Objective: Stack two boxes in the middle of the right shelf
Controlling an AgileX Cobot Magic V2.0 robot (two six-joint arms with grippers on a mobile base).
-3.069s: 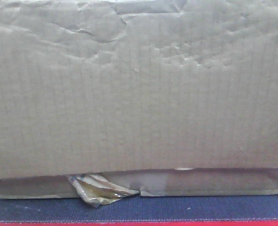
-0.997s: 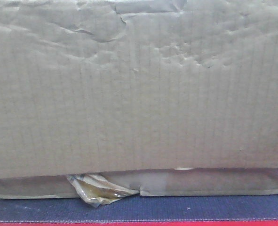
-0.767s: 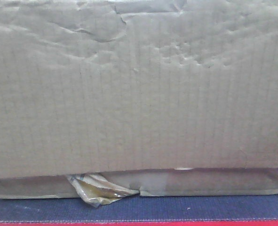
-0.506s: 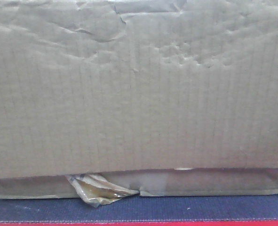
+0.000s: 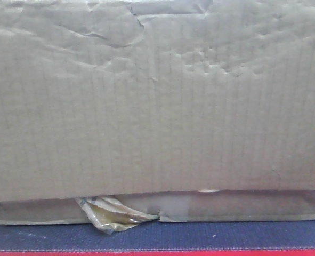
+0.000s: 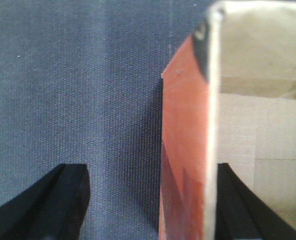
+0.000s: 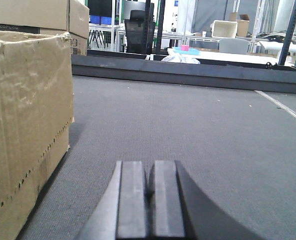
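I am straddling a box wall [image 6: 188,150] with the left gripper [image 6: 148,172], jaws wide, probably to clamp it, the right gripper [image 7: 149,175] lying with jaws pressed together and empty, the tall box [image 5: 157,106] sitting atop the shallow box [image 5: 242,207] on carpet [image 5: 226,234].

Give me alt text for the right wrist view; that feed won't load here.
The right tool, shut and empty, sits low over grey carpet. A brown cardboard box stands at the left, apart from it; a dark raised edge and a cluttered workshop lie beyond.
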